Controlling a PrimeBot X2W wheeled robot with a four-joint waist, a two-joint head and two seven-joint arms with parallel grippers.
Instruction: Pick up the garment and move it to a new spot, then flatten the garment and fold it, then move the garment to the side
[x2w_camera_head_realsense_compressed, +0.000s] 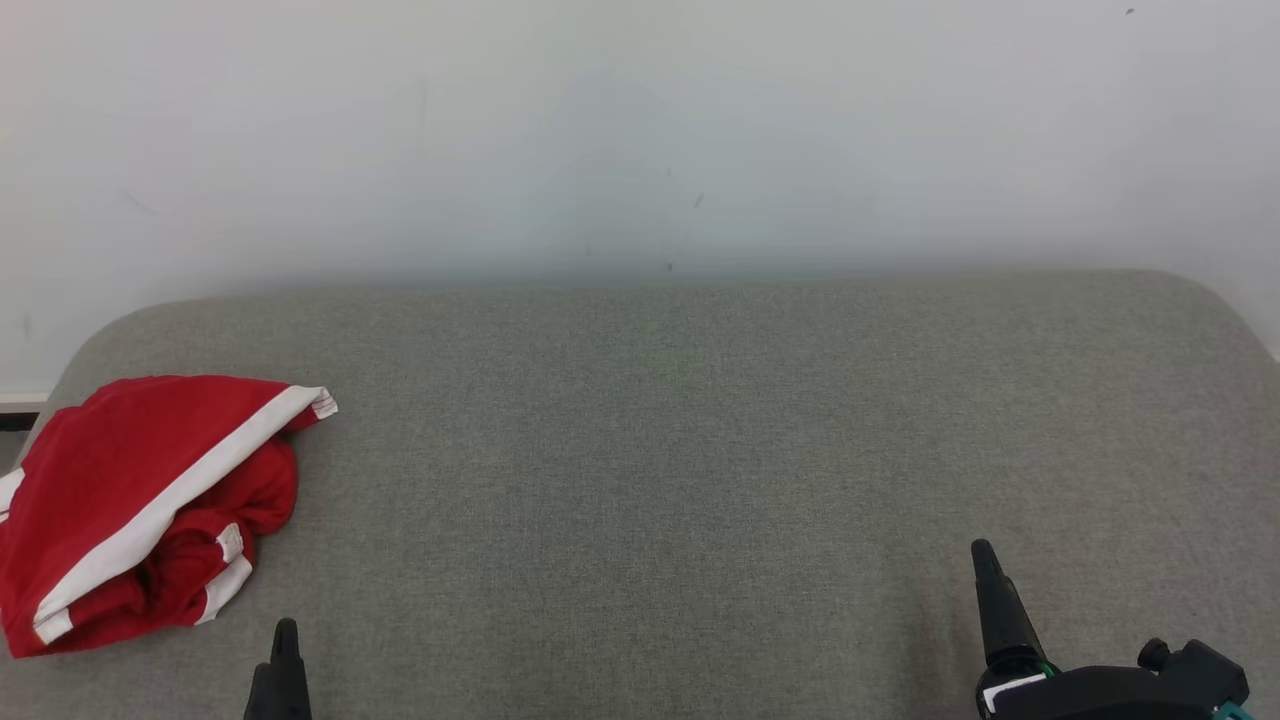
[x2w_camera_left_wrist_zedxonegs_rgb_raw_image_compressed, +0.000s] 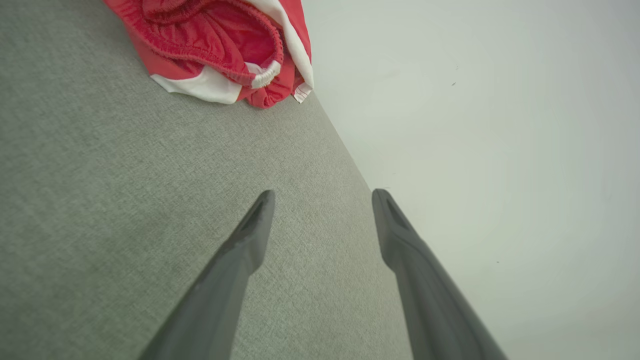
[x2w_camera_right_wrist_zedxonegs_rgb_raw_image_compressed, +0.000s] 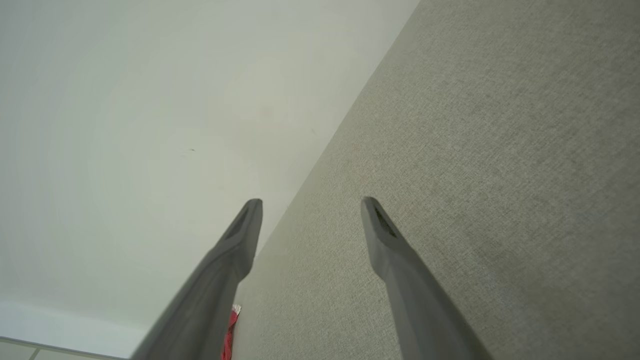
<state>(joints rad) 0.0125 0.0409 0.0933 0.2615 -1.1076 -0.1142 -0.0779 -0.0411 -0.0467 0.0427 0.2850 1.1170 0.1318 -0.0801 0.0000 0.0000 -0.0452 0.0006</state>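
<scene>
Evidently the first step, picking up, is not yet begun: the crumpled red fabric garment with white stripes (x2w_camera_head_realsense_compressed: 150, 500) lies bunched and untouched on the grey woven upholstered surface (x2w_camera_head_realsense_compressed: 700, 450). The left gripper (x2w_camera_left_wrist_zedxonegs_rgb_raw_image_compressed: 324, 195) hovers near the garment, just to its right and closer to the robot, its dark fingers spread wide and empty. The right gripper (x2w_camera_right_wrist_zedxonegs_rgb_raw_image_compressed: 311, 201) hangs well apart from the garment, far to its right, likewise spread and empty. Next, I judge, the left gripper must reach the garment, settle on a raised fold and close.
</scene>
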